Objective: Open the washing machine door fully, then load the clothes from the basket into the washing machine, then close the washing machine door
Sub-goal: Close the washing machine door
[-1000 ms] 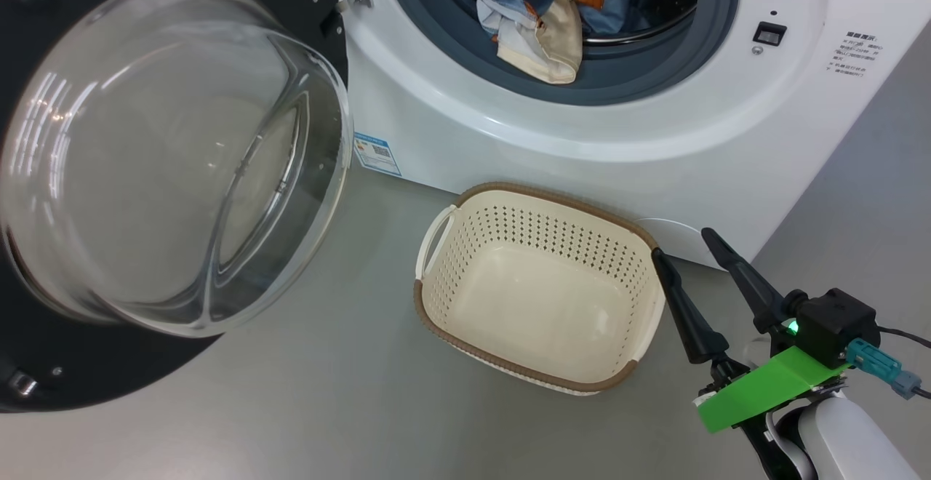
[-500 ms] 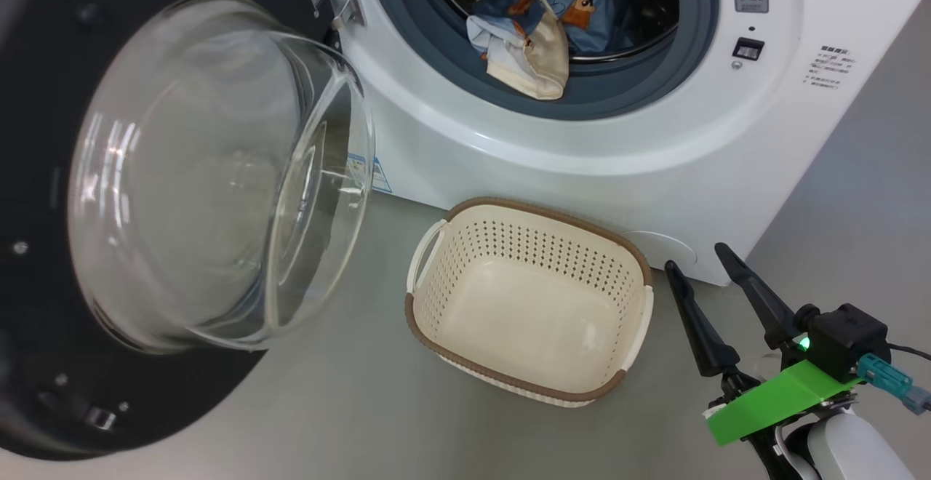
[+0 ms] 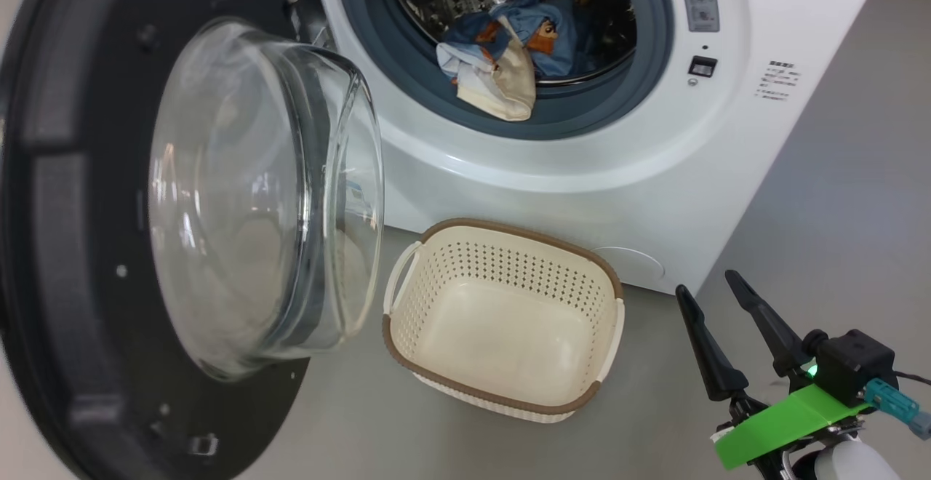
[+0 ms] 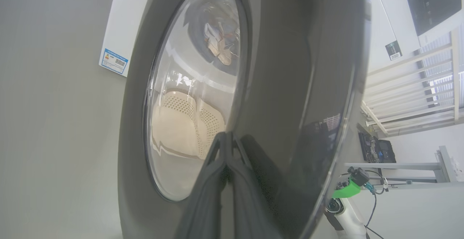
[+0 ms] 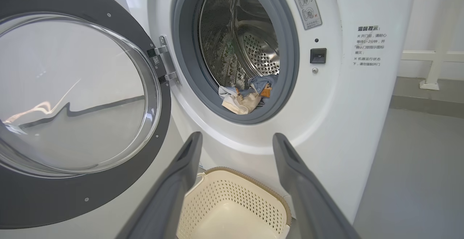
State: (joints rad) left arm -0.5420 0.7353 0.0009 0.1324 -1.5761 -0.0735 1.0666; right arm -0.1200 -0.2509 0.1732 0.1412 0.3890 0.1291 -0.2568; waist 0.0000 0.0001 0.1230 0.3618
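The washing machine (image 3: pixel 582 174) stands open, with the clothes (image 3: pixel 502 51) lying at the drum's front lip; the beige piece hangs over the grey gasket. The washing machine door (image 3: pixel 65 262) is hinged at the left and stands partly swung, its glass bowl (image 3: pixel 254 196) facing the basket. The basket (image 3: pixel 502 320) sits empty on the floor before the machine. My left gripper (image 4: pixel 226 137) is shut, its tips against the door's glossy outer face (image 4: pixel 290 87). My right gripper (image 3: pixel 705 285) hovers open, right of the basket. In the right wrist view the right gripper (image 5: pixel 237 139) points at the machine's front, above the basket (image 5: pixel 235 202).
Grey floor (image 3: pixel 836 211) stretches to the right of the machine. A white railing (image 4: pixel 409 87) and a pale frame (image 4: pixel 406 166) stand behind the door in the left wrist view. A blue label sticker (image 4: pixel 114 61) is on the machine's front.
The head camera has shifted, so the whole picture has slid down and left. The door has turned toward the machine's opening, its bowl now more edge-on. The right gripper stays open.
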